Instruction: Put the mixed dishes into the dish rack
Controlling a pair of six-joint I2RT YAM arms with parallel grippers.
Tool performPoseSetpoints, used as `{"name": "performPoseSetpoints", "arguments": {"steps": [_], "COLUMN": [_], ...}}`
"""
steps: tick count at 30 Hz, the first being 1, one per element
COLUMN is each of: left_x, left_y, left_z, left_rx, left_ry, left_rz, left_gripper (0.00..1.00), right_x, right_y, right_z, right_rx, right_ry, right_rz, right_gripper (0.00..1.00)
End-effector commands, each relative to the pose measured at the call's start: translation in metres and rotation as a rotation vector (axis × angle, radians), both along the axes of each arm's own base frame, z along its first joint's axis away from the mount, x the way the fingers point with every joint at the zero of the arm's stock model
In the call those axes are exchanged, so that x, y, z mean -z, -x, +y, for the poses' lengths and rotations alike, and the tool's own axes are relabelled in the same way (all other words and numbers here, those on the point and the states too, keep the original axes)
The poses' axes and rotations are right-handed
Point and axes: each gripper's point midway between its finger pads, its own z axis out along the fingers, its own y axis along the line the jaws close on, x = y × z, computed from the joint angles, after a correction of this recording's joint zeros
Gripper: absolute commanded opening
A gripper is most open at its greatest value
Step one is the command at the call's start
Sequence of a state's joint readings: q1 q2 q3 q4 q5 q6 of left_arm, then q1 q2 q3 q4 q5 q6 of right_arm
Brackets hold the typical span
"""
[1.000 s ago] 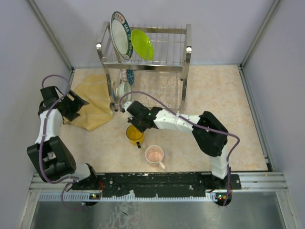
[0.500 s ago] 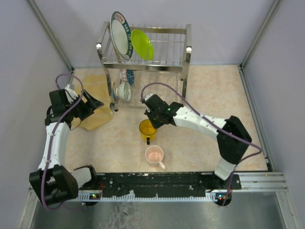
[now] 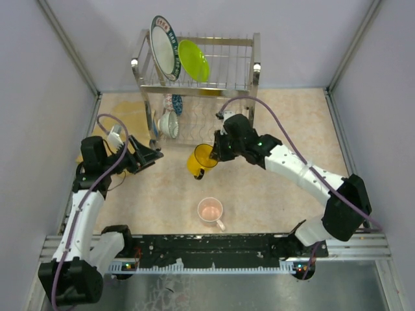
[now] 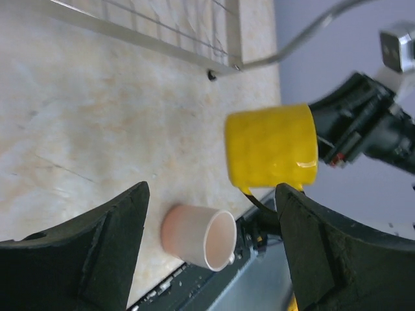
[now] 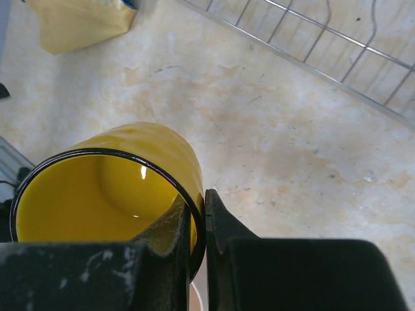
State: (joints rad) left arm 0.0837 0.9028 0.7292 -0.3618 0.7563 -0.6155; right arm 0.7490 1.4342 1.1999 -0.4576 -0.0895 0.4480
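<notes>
The right gripper (image 5: 196, 214) is pinched on the rim of the yellow mug (image 5: 104, 181), one finger inside the mouth and the other against the outer wall. The mug hangs tilted from that grip, its dark-edged mouth turned up toward the wrist camera and its handle pointing down. In the top view the right gripper (image 3: 217, 150) and the yellow mug (image 3: 200, 160) sit just in front of the lower tier of the dish rack (image 3: 257, 65), near its middle, and the mug is not yet on any shelf. The left wrist view shows the same mug (image 4: 271, 146) from the side, clear of the table. Nearer the arm bases, the pale pink mug (image 3: 210, 210) stands on the table, mouth up, well apart from the rack. The left gripper (image 3: 148, 157) is spread wide and holds nothing. It hovers to the left of the yellow mug, and its wrist view frames the pale pink mug (image 4: 198, 236) between the fingers. The rack's upper tier holds a white plate with dark patterned rim (image 3: 163, 55) and a lime-green plate (image 3: 194, 60), on edge side by side at the left. Below, at the left of the lower tier, sit a blue patterned bowl (image 3: 176, 103) and a paler bowl (image 3: 168, 123). A yellow cloth (image 3: 130, 116) lies on the table left of the rack, partly behind the left arm.
</notes>
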Motion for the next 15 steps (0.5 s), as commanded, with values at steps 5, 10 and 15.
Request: {"name": "performPoseSetpoints", "arguments": {"steps": [5, 10, 15], "left_x": [-0.036, -0.041, -0.055], "left_y": [0.035, 0.040, 0.048], "left_z": [-0.048, -0.054, -0.060], "left_rx": [0.206, 0.203, 0.174], "left_ry": [0.260, 0.350, 0.507], "left_rz": [-0.091, -0.088, -0.104], "left_gripper": [0.86, 0.86, 0.87], "right_x": [-0.090, -0.118, -0.135], "right_y": [0.001, -0.005, -0.011], "right_z": [0.043, 0.040, 0.039], "right_rx": [-0.052, -0.005, 0.042], "right_ry": [-0.431, -0.558, -0.666], "right_rz": [-0.081, -0.146, -0.184], "right_gripper": [0.00, 0.00, 0.00]}}
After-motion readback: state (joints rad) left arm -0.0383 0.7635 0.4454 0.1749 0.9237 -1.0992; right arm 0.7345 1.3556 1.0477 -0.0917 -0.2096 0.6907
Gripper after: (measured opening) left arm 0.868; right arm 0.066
